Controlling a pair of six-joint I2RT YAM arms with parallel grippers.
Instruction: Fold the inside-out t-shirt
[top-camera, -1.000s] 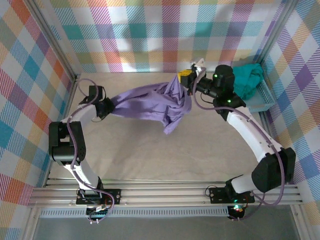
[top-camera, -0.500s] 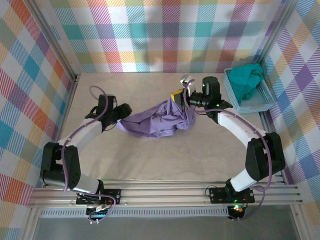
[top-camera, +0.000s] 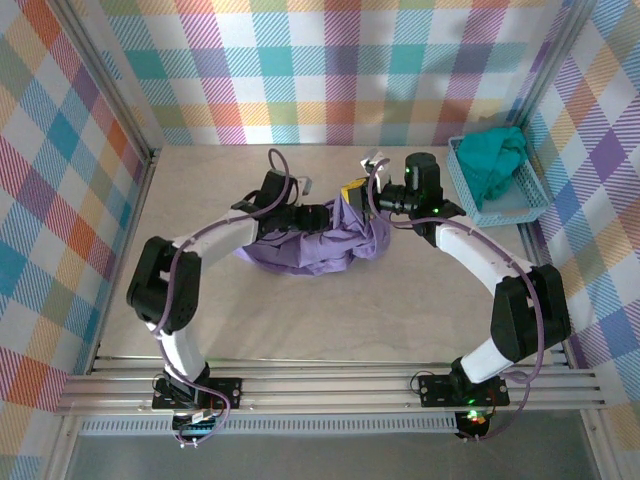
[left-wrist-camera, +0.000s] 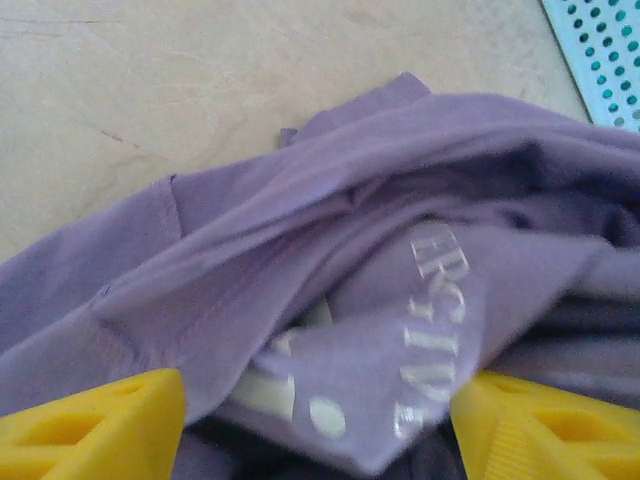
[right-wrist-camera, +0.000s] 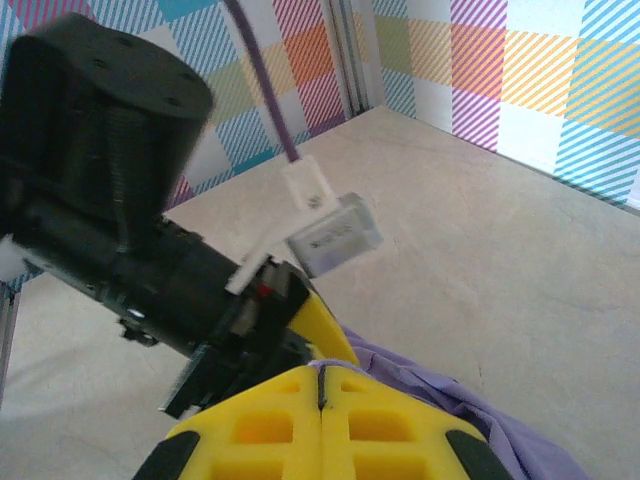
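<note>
Checked walls stand around the beige desk (top-camera: 300, 320). The inside-out t-shirt (top-camera: 320, 250) lies crumpled in the middle of it. My left pincer (left-wrist-camera: 320, 420) is apart, low over the cloth, with purple folds in its gap. My right pincer (right-wrist-camera: 320, 395) is pressed together on the t-shirt's far edge.

Pale beige stone-look tabletop (top-camera: 330, 300), bare across its near half. Light-blue perforated plastic basket (top-camera: 522, 210) at far right, against the wall. Crumpled teal-green garment (top-camera: 495, 155) heaped inside it, spilling over the far rim. Pastel plaid-patterned wall panels (top-camera: 340, 70) on three sides. Ribbed aluminium rails (top-camera: 330, 385) run along the near edge.
</note>
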